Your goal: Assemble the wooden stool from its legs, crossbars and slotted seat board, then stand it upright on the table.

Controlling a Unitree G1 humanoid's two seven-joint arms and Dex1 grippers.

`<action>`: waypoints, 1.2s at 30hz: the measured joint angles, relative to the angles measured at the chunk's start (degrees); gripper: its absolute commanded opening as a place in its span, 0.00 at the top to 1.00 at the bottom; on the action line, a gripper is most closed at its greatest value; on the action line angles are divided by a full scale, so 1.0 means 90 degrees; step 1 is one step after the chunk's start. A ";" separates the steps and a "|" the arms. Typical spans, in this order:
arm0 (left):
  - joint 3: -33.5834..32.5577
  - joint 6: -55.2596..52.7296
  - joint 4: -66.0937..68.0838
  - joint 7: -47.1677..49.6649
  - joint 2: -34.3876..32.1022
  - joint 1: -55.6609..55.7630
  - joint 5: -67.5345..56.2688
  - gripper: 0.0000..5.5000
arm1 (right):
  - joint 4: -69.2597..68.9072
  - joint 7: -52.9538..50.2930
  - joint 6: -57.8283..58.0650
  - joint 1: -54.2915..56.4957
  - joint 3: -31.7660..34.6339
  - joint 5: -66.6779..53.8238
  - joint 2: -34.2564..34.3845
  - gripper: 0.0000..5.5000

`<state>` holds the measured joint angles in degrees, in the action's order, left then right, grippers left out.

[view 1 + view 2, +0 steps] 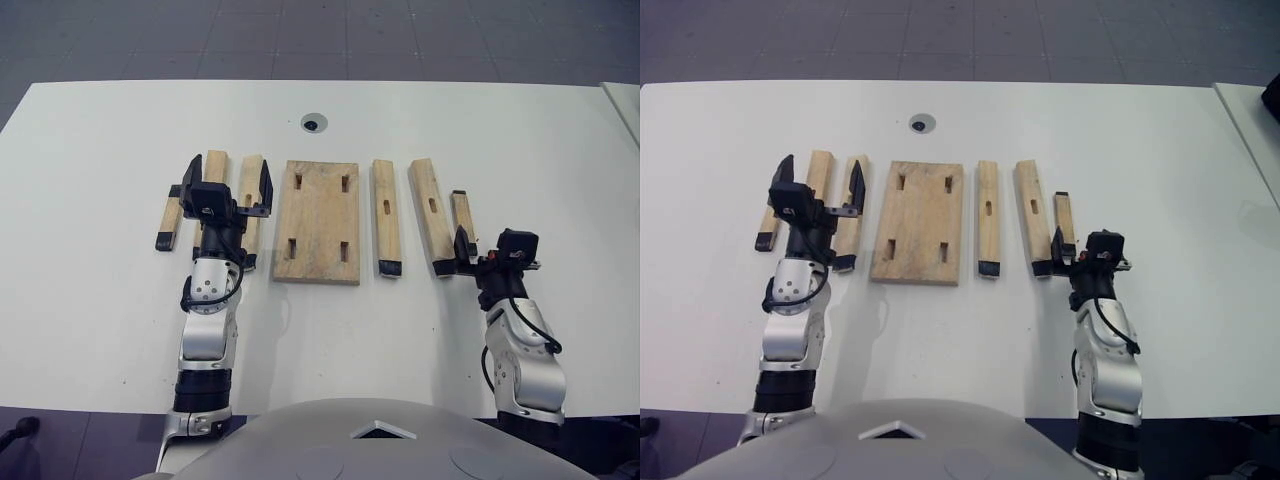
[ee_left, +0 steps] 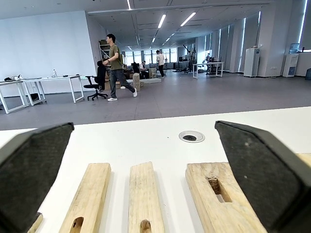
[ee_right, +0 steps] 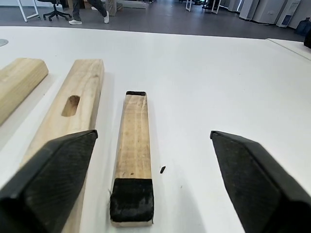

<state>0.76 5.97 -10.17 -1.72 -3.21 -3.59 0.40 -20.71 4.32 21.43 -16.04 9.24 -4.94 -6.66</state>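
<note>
The slotted seat board point(image 1: 317, 221) lies flat in the middle of the table point(image 1: 100, 150), with loose legs point(image 1: 386, 215) on either side. The left hand point(image 1: 228, 178) hangs released, spread wide above two of them. The right hand point(image 3: 153, 136), also released, sits at the near end of the short crossbar point(image 3: 132, 131).

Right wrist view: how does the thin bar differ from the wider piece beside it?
The thin bar is narrower and, in the eye views, much shorter than the wider piece. The wider piece has an oval slot in its face; the thin bar's face is plain. Both are pale wood with a black near end, lying flat on the table.
</note>
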 measured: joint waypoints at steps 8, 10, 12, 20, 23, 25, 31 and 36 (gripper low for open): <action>-0.0001 0.0000 0.0021 0.0002 0.0004 -0.0005 -0.0001 0.02 | 0.0207 0.0146 0.0477 0.0072 -0.0001 -0.0066 -0.0102 0.58; -0.0001 0.0000 0.0022 0.0005 0.0007 -0.0019 -0.0001 0.02 | 0.0206 0.0222 0.0580 0.0119 -0.0002 -0.0136 -0.0119 0.63; -0.0002 0.0000 0.0026 0.0010 0.0014 -0.0022 -0.0001 0.02 | 0.0200 0.0281 0.0732 0.0172 0.0015 -0.0246 -0.0134 0.69; -0.0013 0.0004 0.0051 0.0016 0.0019 -0.0021 -0.0001 0.02 | 0.0192 0.0285 0.0853 0.0240 0.0081 -0.0510 -0.0096 0.76; -0.0026 0.0004 0.0074 0.0016 0.0017 -0.0014 -0.0002 0.02 | 0.0284 0.0236 0.0732 0.0274 0.0081 -0.0473 -0.0096 0.76; -0.0040 0.0004 0.0103 0.0015 0.0011 0.0013 -0.0004 0.02 | 0.0364 0.0177 0.0584 0.0278 0.0113 -0.0404 -0.0099 0.76; -0.0154 -0.0027 0.0126 -0.0014 -0.0012 0.0204 -0.0061 0.02 | 0.0061 0.0150 0.0244 0.0650 0.0226 -0.0400 -0.0185 0.76; -0.0324 -0.0835 0.0006 -0.0434 -0.0102 0.0549 -0.0751 0.02 | -0.0470 0.0368 0.0215 0.1175 -0.0065 -0.0396 -0.0374 0.76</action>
<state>-2.15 -1.55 -10.12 -5.63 -4.13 1.35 -6.36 -24.95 7.63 23.37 -5.47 8.66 -8.51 -10.02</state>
